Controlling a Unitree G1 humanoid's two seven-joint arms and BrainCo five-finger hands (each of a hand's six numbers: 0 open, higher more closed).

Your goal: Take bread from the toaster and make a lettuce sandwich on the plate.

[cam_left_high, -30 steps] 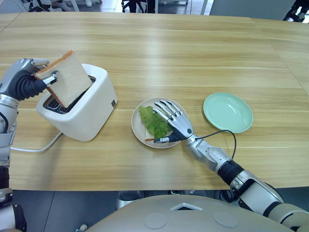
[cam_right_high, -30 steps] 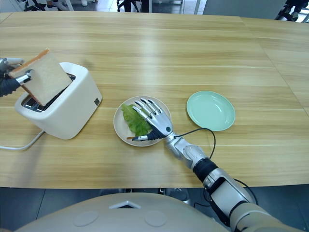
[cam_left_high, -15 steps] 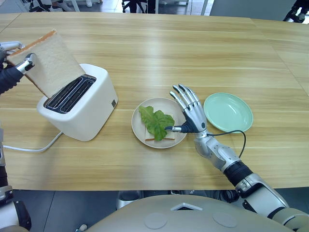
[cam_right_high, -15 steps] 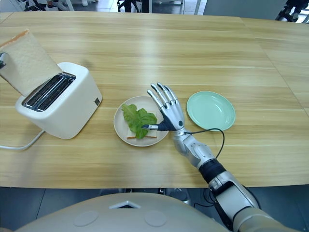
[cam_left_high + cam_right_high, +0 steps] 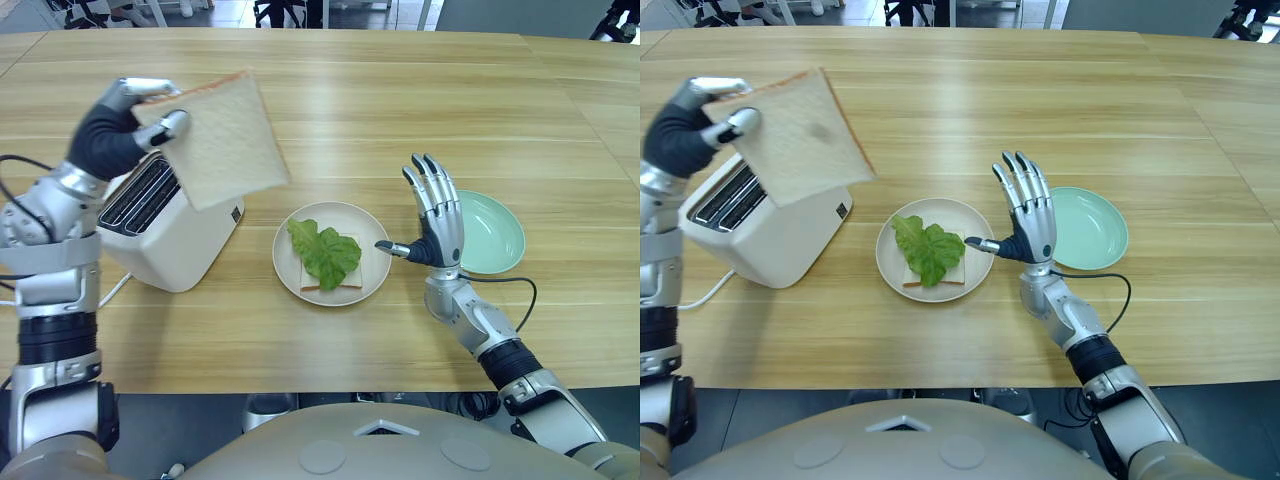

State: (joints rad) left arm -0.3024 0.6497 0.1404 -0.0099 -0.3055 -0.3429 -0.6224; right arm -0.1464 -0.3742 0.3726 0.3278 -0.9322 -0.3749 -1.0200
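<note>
Bread slice [image 5: 225,140]: in the air, held out to the right of the left hand [image 5: 118,135], above the toaster [image 5: 175,240] and apart from it.
Left hand: thumb on the front and fingers on the back are pinching the upper left corner of the slice; the rest of the slice hangs free.
Right hand [image 5: 435,215]: it holds nothing; the palm stands upright, the fingers are spread and point up, and the thumb points toward the plate.
Plate [image 5: 284,262]: just left of the right hand, and lower and to the right of the left hand; on it lies a lower slice [image 5: 350,284] with lettuce [image 5: 325,252] on top.
Green plate [image 5: 500,228]: just right of the right hand, partly behind it.
Handling: the slice keeps flat although only one corner is held, so I judge it light and fairly stiff. It looks dry and not slippery, but also crumbly, so a hard pinch could tear the corner.
Where to take hold: near the crust at an edge or corner, where bread is firmest. The present grip seems suitable, because the far edge is free to touch down first.
Direction: the broad face is turned to the camera and the crust edge is on top. The free lower corner points down and right, toward the plate.
Long axis: the slice is nearly square, so no side is clearly longer. The diagonal from the pinched corner runs away from the left hand, down toward the lettuce.
Next move, as I judge: turn the slice flat over the lettuce, lower it, then release.
</note>
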